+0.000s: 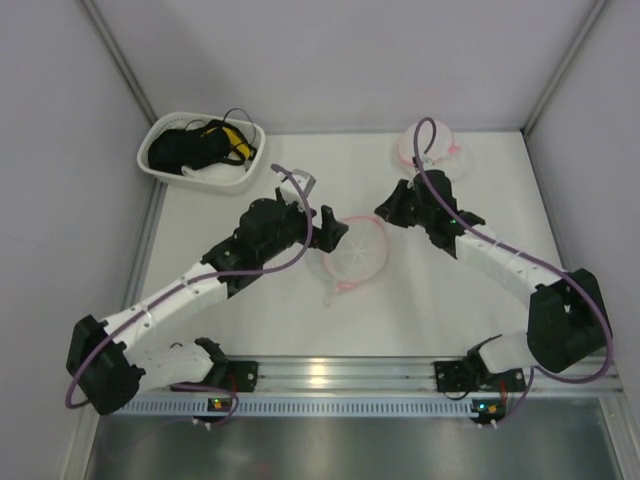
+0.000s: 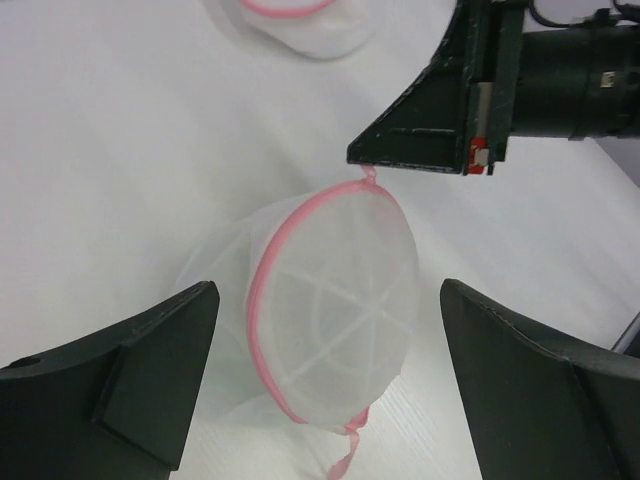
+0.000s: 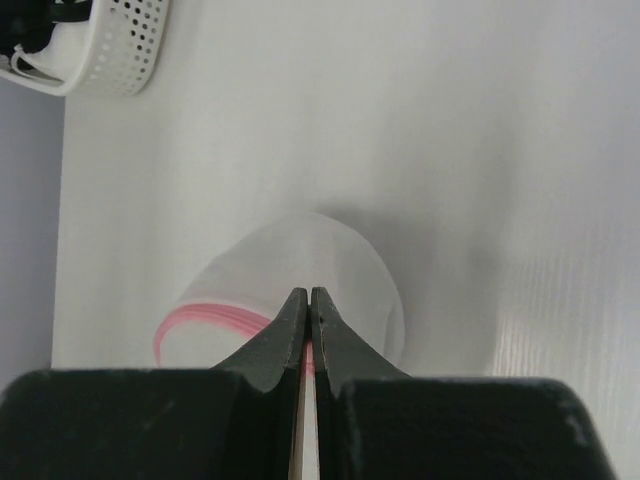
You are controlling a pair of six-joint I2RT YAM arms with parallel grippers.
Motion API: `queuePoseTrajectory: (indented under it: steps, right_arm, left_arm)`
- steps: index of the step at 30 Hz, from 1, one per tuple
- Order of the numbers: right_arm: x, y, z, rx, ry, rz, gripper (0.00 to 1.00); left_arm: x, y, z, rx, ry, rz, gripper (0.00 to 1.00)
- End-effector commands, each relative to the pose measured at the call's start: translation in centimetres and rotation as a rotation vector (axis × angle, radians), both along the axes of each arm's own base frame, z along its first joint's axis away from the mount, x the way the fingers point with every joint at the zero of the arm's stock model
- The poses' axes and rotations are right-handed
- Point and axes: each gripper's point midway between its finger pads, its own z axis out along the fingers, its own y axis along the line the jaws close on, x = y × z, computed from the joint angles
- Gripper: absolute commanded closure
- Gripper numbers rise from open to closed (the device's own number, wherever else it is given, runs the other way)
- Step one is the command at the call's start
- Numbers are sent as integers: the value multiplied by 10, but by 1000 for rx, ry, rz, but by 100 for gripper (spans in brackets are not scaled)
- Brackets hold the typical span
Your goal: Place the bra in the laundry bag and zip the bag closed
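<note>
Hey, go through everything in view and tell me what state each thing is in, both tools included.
Left tool: open, one finger on each side of the laundry bag.
Right tool: shut on the pink tab at the bag's rim.
Laundry bag: rim tilted up; can't tell whether it is zipped.
White basket: upright, holding a black tangle.
Far pink-edged white piece: lying loose, untouched.

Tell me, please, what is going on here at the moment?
Both arms are working on the laundry bag mid-table. The right gripper is shut on the pink tab at its zipper rim, while the left gripper is open, straddling the bag. The bag looks empty, with no bra inside. Another pale, pink-edged item lies at the far edge.
</note>
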Motion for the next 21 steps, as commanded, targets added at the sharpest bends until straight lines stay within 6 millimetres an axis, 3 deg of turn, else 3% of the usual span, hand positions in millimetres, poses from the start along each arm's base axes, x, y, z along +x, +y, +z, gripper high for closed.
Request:
queuePoseTrajectory:
  steps: [1,4,10,14,21]
  right_arm:
    - [7,1,50,-17,-150,59,100]
    - [3,13,67,17,-215,137,100]
    - [-1,15,89,22,-279,184,100]
    - [-4,17,94,32,-291,205,100]
    - [-10,24,97,47,-294,261,100]
  left_arm:
    - [3,-15,34,110,-149,-153,2]
    - [13,-32,28,178,-166,-234,2]
    - [22,-56,10,213,-151,-418,2]
    - [29,-66,-6,236,-137,-469,4]
    - [35,-83,-13,194,-134,-553,10]
